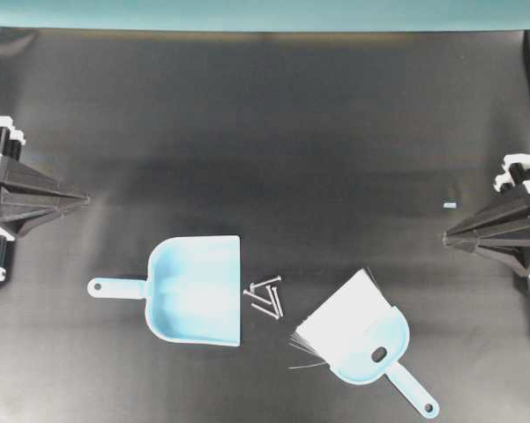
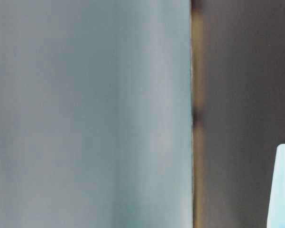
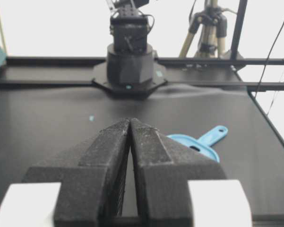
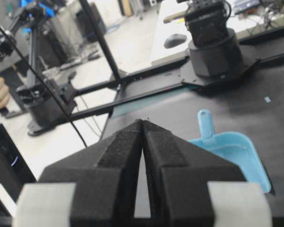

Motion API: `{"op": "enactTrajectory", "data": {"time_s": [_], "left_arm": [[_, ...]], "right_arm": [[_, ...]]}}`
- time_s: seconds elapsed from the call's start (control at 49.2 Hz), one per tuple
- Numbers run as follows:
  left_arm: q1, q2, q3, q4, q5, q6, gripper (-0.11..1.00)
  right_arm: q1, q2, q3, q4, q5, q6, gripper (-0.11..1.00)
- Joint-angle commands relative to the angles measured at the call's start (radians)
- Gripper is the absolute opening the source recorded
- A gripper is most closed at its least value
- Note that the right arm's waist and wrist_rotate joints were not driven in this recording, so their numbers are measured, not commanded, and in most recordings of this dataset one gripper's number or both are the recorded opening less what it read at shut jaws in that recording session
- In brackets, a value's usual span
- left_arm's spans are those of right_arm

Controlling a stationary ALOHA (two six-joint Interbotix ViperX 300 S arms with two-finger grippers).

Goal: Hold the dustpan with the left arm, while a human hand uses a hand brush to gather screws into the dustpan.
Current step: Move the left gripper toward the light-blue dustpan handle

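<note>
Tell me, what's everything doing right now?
Left gripper shut, empty; right gripper shut. Dustpan flat on table, unheld. Screws between dustpan and brush. Nothing blocking.

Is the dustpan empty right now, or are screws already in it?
Empty. The dustpan shows bare blue tray; the screws lie on the mat just outside its open edge.

On the tabletop (image 1: 273, 132), the dustpan (image 1: 197, 289) lies left; the screws (image 1: 266, 297) between; the hand brush (image 1: 363, 339) right, nearer.
</note>
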Motion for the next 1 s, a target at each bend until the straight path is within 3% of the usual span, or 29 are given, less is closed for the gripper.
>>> {"op": "enactTrajectory", "data": {"time_s": [0.0, 0.162, 0.386, 0.528, 0.914, 0.975], "left_arm": [[-0.049, 0.012, -0.028, 0.041, 0.043, -0.014, 0.06], [-0.103, 0.041, -0.037, 0.040, 0.213, -0.046, 0.00], [-0.098, 0.123, -0.035, 0.040, 0.368, -0.140, 0.00], [-0.091, 0.206, -0.041, 0.040, 0.423, -0.155, 0.00], [-0.069, 0.433, -0.075, 0.041, 0.434, -0.163, 0.01], [-0.071, 0.466, -0.086, 0.041, 0.433, -0.170, 0.07]], "right_arm": [[0.000, 0.003, -0.003, 0.000, -0.002, 0.000, 0.04], [0.000, -0.063, 0.035, 0.000, 0.167, -0.002, 0.00], [0.000, -0.175, 0.061, -0.009, 0.370, -0.002, 0.00], [0.000, -0.230, 0.080, -0.009, 0.479, -0.002, 0.00], [0.000, -0.377, 0.199, -0.006, 0.468, -0.002, 0.00], [0.000, -0.403, 0.215, -0.006, 0.477, -0.002, 0.00]]}}
